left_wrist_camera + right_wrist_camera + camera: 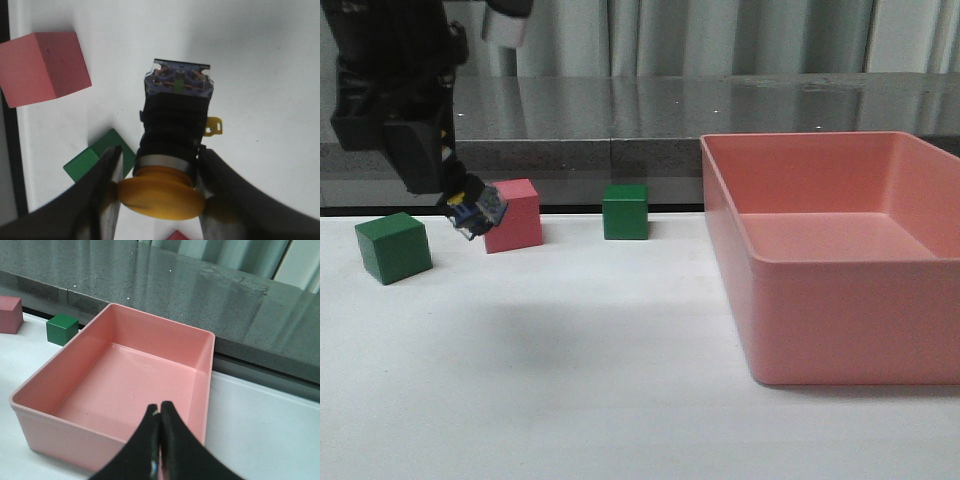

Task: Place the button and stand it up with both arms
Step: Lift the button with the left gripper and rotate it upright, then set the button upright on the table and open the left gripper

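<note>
Two pincers — left pincer (pixel 159 182) pinching the button (pixel 175 135), right pincer (pixel 160 440) pressed together.

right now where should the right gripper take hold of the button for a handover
Probably the black ribbed body of the button, just behind the clear square base. The left gripper already pinches it at the yellow cap end, leaving that stretch bare. Come from the base end, side-on; the right gripper would have to open first.
</note>
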{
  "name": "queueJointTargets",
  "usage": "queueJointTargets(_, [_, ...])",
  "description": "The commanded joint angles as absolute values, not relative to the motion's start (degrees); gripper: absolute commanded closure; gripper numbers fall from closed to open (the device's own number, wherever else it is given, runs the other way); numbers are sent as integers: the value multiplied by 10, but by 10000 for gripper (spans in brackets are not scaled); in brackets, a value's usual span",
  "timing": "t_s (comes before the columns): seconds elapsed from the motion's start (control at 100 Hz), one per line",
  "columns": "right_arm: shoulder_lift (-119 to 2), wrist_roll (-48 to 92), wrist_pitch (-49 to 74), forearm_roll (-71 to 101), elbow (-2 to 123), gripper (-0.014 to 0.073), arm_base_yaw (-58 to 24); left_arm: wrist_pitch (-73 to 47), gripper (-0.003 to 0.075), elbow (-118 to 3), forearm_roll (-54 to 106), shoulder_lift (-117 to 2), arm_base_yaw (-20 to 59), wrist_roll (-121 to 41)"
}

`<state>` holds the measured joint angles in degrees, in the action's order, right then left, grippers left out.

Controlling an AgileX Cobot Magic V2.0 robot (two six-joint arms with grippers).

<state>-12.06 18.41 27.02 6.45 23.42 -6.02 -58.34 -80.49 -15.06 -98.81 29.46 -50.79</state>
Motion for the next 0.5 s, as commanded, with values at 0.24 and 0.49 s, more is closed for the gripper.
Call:
queueJointTargets(0.24, [-125,185,223,69,248,655,-57,-603,739,-821,-333,-1061,386,-490])
queueJointTargets(0.49, [-125,185,223,69,248,655,-57,-611,739,-821,-349,-1106,395,-490])
